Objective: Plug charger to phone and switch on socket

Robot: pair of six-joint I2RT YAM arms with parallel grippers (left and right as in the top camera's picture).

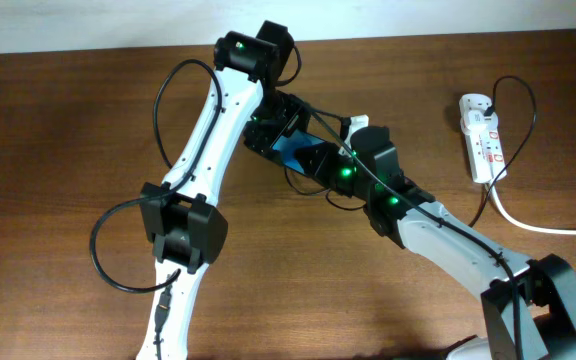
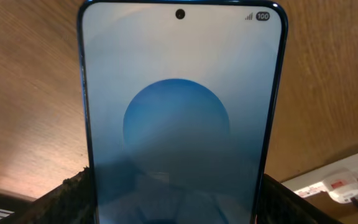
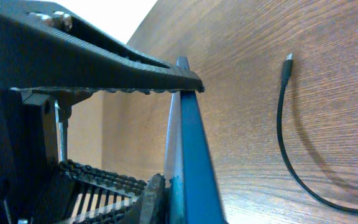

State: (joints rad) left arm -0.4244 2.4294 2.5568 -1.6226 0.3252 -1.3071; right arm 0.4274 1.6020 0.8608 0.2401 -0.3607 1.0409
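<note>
The phone (image 1: 290, 150) has a blue screen and is held above the table between both arms. In the left wrist view the phone (image 2: 179, 112) fills the frame, screen towards the camera. My left gripper (image 1: 276, 128) is shut on its two long sides near the bottom (image 2: 179, 202). My right gripper (image 1: 320, 160) is close against the phone from the right; it is nearly shut, with the phone's edge between its fingers. The right wrist view shows the phone (image 3: 191, 155) edge-on. The charger cable (image 3: 284, 143) lies loose on the table, its plug tip (image 3: 289, 60) free. The socket (image 1: 481, 140) lies at the far right.
The socket also shows in the left wrist view (image 2: 347, 180) with a plug in it. The black cable (image 1: 533, 120) loops out of the socket, and a thick white cord (image 1: 538, 225) runs off to the right edge. The wooden table (image 1: 68, 150) ends at a white wall.
</note>
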